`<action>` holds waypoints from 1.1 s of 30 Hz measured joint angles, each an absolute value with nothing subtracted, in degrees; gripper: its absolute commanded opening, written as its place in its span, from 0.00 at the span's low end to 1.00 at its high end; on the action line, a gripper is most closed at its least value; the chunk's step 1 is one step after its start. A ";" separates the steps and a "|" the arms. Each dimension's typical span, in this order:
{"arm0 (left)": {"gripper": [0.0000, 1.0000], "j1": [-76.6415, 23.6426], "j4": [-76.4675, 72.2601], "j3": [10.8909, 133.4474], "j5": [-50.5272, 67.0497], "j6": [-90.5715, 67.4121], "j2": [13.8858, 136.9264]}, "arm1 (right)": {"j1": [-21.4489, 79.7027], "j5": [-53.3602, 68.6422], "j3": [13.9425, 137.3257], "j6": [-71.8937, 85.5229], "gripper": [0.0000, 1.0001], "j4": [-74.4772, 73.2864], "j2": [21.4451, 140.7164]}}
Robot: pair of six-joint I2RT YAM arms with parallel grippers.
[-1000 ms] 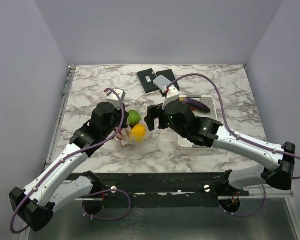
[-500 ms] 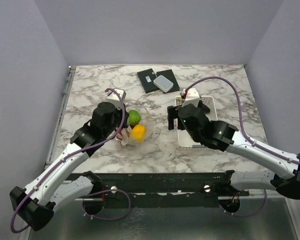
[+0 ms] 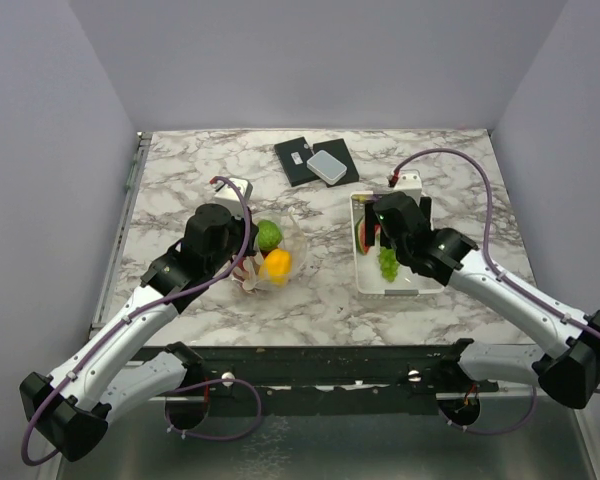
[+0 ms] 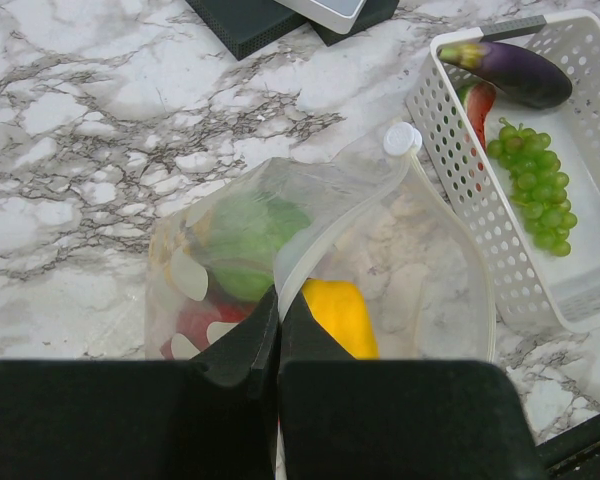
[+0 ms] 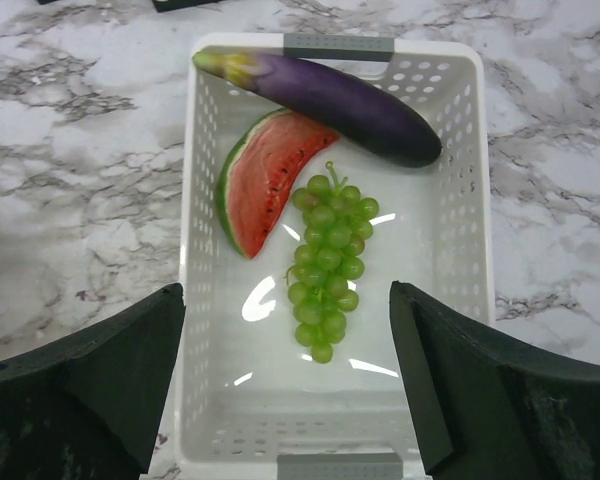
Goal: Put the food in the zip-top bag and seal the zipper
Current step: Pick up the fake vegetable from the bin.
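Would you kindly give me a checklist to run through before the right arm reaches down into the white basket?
1. Grip: left pincer shut on the zip-top bag rim: ok.
2. Bag mouth open, yellow bell pepper seen inside: ok.
3. Tool: right pincer open, empty, above the basket: ok.
4. Target: grapes lie under it, nothing on top: ok.
5. All food bagged: not ok; grapes, watermelon slice and eggplant lie in the basket.
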State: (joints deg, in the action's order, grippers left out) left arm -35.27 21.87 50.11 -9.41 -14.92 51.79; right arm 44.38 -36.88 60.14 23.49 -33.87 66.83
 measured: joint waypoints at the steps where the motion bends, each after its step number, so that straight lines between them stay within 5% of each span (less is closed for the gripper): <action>1: 0.00 -35.27 21.87 50.11 -9.41 -14.92 51.79 | 43.51 -36.73 60.16 22.98 0.87 -33.61 67.64; 33: 0.00 -35.27 21.87 50.11 -9.39 -14.92 51.79 | 29.30 -30.15 72.86 -2.81 0.73 -21.12 98.10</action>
